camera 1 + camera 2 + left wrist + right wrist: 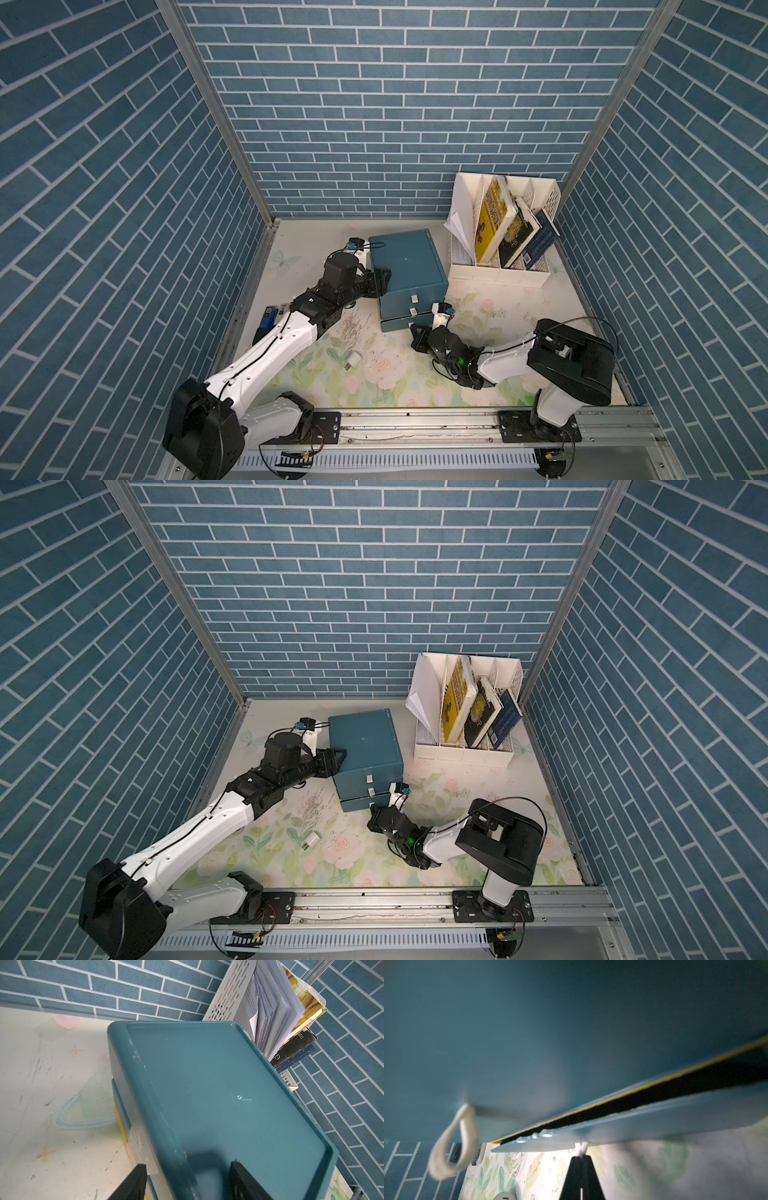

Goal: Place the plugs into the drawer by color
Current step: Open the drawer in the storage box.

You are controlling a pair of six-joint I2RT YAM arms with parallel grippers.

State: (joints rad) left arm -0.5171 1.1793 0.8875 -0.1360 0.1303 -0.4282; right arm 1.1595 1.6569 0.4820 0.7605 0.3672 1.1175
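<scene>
We see the drawer (409, 266) mid-bench, just left of the book rack (500, 232). The left tool (187, 1180) straddles the drawer's top left edge, jaws part open with one finger outside the wall and one over the top; it looks like bracing, not a clamp. The right tool (581, 1169) sits at the bottom tier's front, jaws pinched tight on the white pull tab (581, 1147). That tier already stands out a little, with a dark gap showing in the right wrist view. The tab above it (452, 1142) hangs free as a loop.

Only one plug (354, 358) shows in both top views, white, lying on the bench well near and left of the drawer, apart from both tools. No pink or green plugs are on the bench; whether they are inside the tiers we cannot tell. A blue gadget (268, 318) lies by the left arm.

Our read: late stage, bottom tier being pulled open, white plug left to go in, then closing.
</scene>
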